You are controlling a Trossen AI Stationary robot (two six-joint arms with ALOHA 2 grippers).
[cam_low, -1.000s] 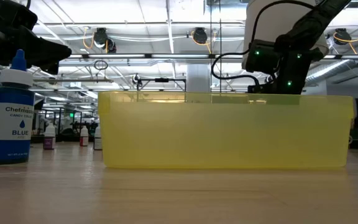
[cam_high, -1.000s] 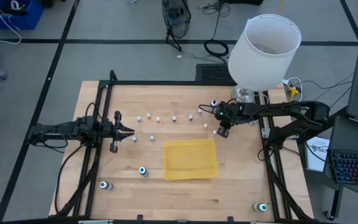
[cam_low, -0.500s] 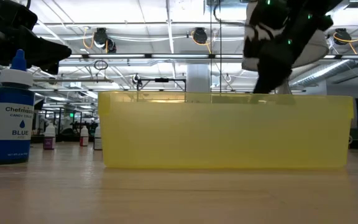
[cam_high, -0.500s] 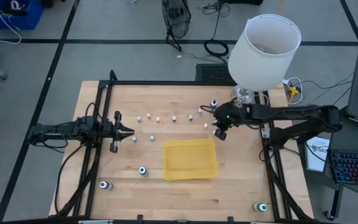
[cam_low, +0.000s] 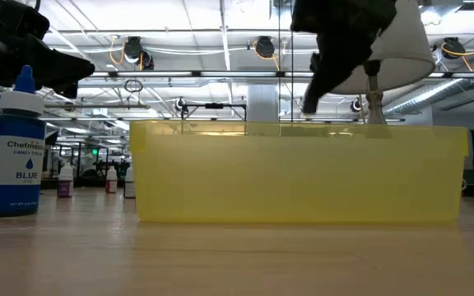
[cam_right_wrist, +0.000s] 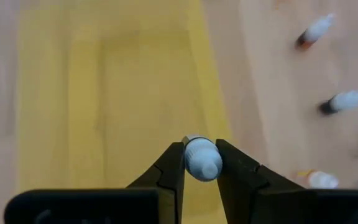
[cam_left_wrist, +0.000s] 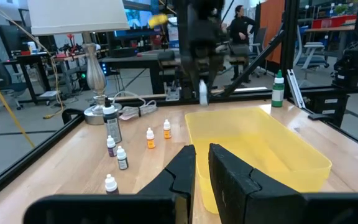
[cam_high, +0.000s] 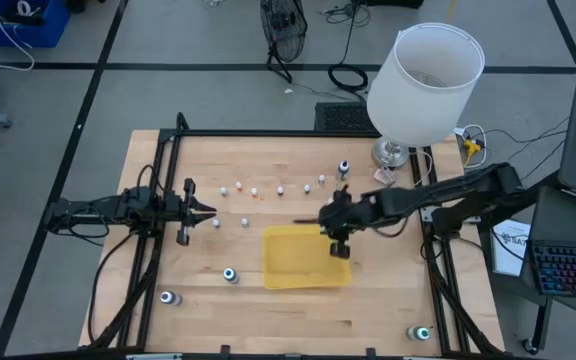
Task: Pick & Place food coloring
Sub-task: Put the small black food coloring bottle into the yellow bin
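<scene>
A small whitish dropper bottle sat pinched between the closed fingers of the right gripper, held above the right side of the yellow tray. In the low view the gripper hung over the tray's far rim. More little bottles stood in a loose row on the table beyond the tray, with a larger blue bottle to its left. The left gripper waited at the table's left side, fingers apparently nearly closed on nothing.
</scene>
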